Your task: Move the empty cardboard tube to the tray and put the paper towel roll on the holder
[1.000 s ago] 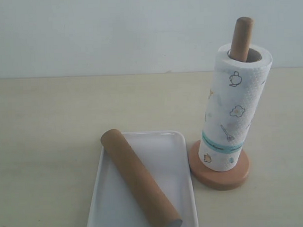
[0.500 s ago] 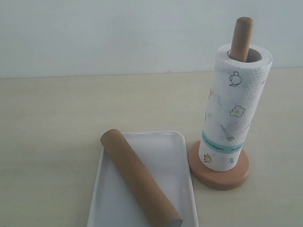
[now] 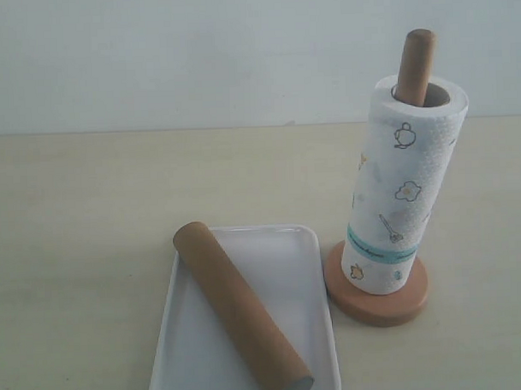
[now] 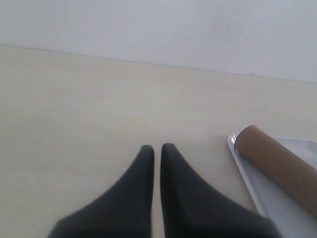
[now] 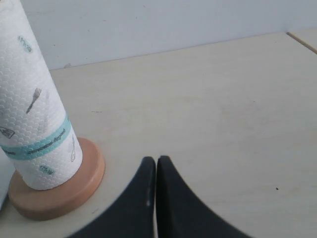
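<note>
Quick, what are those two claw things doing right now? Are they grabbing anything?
Left gripper: shut, holding nothing, apart from the tray.
Right gripper: shut, holding nothing, apart from the holder.

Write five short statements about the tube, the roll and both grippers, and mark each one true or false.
1. The empty cardboard tube lies slantwise in the tray. True.
2. The paper towel roll lies on its side. False: it stands upright on the holder, whose post sticks out of its top.
3. The left gripper is shut on the tube. False: it is shut on nothing and is apart from the tube.
4. The right gripper is shut and holds nothing. True.
5. The roll's teal band is near its top end. False: it is near the bottom end, by the holder.
</note>
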